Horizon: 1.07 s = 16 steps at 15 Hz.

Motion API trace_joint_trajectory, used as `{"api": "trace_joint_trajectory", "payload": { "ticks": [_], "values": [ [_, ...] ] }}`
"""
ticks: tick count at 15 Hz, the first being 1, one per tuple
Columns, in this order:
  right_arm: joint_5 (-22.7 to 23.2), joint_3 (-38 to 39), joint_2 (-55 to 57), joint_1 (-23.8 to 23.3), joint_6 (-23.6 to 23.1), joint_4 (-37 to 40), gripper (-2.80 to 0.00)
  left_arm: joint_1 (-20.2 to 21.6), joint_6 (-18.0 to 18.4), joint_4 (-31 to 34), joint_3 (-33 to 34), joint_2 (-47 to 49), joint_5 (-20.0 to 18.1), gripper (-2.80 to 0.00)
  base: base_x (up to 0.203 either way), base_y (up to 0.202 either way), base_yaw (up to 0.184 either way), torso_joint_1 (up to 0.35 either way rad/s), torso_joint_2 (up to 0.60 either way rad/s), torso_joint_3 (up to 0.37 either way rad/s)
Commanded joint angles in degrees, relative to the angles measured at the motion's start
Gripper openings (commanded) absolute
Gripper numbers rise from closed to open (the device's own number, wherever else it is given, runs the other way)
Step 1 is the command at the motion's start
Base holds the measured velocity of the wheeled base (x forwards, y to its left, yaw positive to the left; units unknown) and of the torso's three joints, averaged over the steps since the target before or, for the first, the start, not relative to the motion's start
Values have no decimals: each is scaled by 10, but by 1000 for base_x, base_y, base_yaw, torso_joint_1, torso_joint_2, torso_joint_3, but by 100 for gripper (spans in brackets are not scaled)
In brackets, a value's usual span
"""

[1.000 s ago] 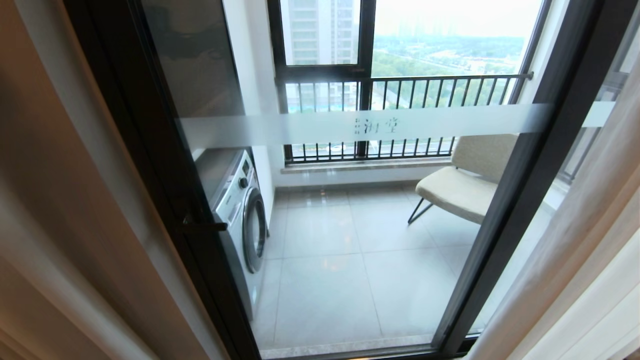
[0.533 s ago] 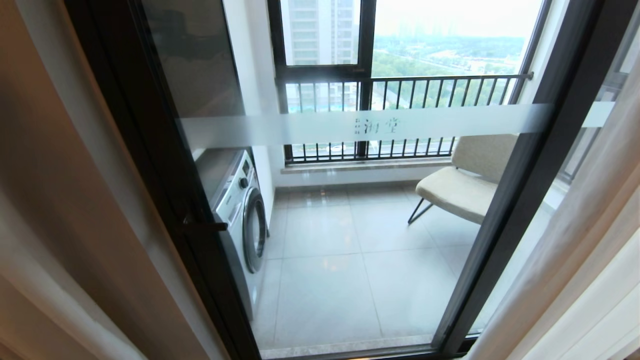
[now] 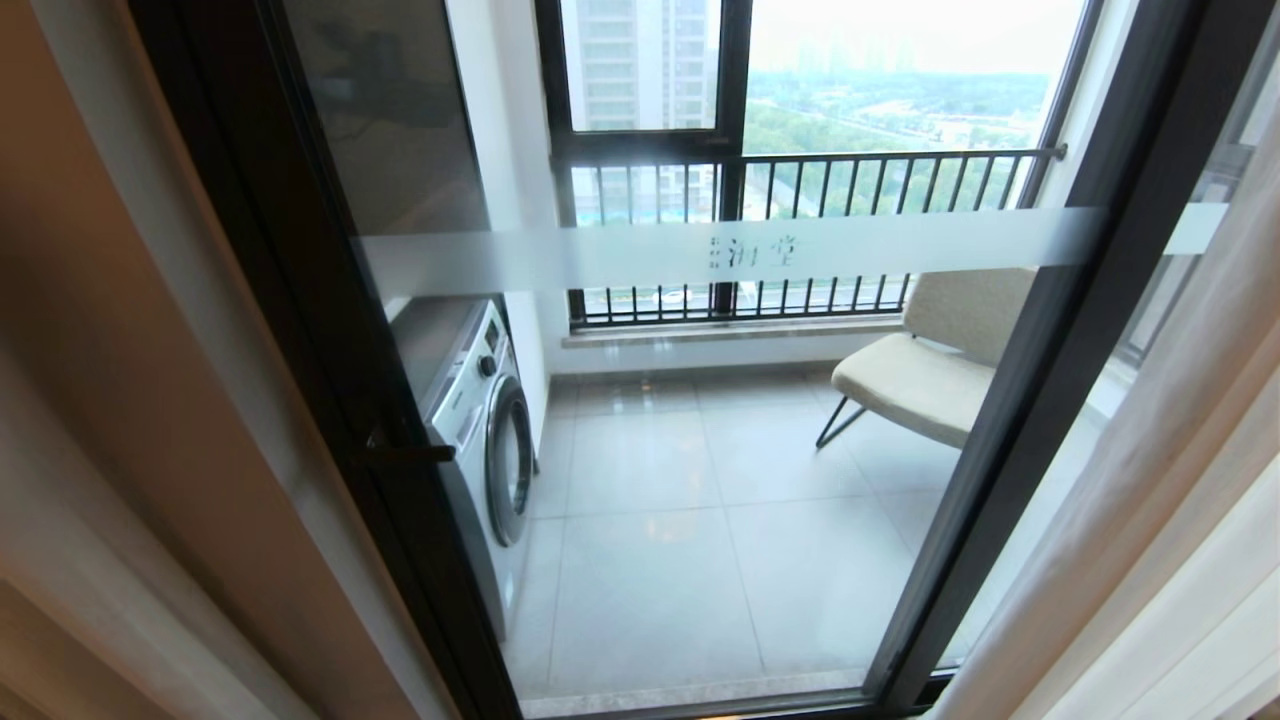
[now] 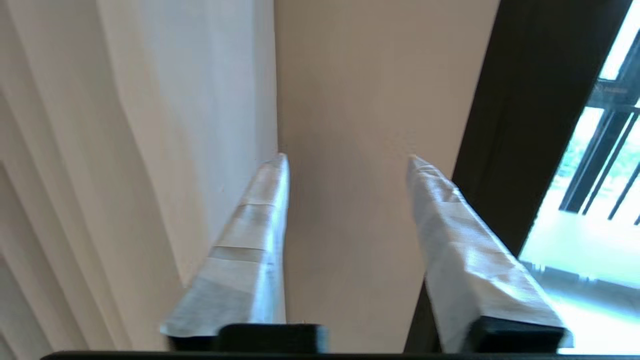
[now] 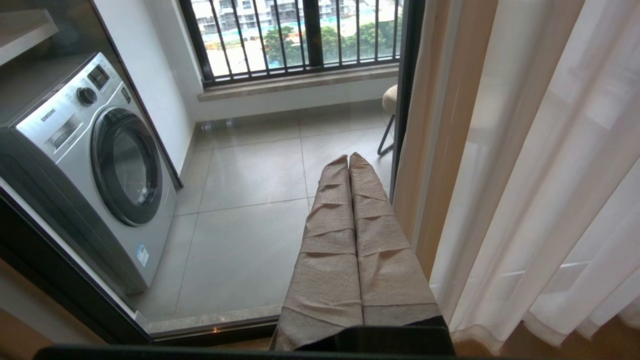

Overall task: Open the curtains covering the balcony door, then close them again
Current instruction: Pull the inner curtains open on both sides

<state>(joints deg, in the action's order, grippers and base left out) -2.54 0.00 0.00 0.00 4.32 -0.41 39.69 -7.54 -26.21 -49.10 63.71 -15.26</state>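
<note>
**Curtains drawn aside, glass door exposed between them**

The curtains hang parted to both sides of the head view. On the left, a beige drape (image 3: 130, 400) falls in broad folds and hangs left of the balcony door's black frame, with a strip of bare wall between them. On the right, more beige fabric with a white sheer (image 3: 1180, 520) slants down across the corner. Between the two inner curtain edges, one whole glass panel of the balcony door (image 3: 700, 560) stands uncovered, bounded by black frame posts on either side and crossed by a frosted white stripe (image 3: 620, 255) with small characters.

Through the glass lie a tiled balcony floor (image 3: 660, 580), a washing machine (image 3: 480, 420) against the left wall, a pale chair (image 3: 920, 380) on the right and a window with a barred railing (image 3: 800, 180) beyond.

Neither arm shows in the head view. In the left wrist view, the left tool (image 4: 345, 160) is held with its two wrapped fingers (image 4: 250, 250) clearly apart and nothing between them. Their tips point at the bare wall between the beige drape (image 4: 350, 100) and the door's dark frame edge (image 4: 525, 100); whether they touch the wall cannot be told.

In the right wrist view, the right tool (image 5: 349, 159) has its fingers pressed together, empty. It sits low before the glass, just beside the inner edge of the right-hand drape and the sheers (image 5: 540, 175).
</note>
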Motion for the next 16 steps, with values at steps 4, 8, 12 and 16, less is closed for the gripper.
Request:
{"api": "trace_joint_trajectory", "payload": {
  "ticks": [4,8,12,16],
  "values": [
    [0,0,0,0,0,0,-280,-2,-8,-2,94,-68,-3,-280,0,0,0,0,0,0],
    [0,0,0,0,0,0,-280,-12,-11,-3,138,-78,-21,-280,0,0,0,0,0,0],
    [0,0,1,0,0,0,-280,-26,-12,3,185,-101,-78,-280,0,0,0,0,0,0],
    [0,0,0,0,0,0,-280,-193,-12,29,242,-146,-50,-280,0,0,0,0,0,0]
  ]
}}
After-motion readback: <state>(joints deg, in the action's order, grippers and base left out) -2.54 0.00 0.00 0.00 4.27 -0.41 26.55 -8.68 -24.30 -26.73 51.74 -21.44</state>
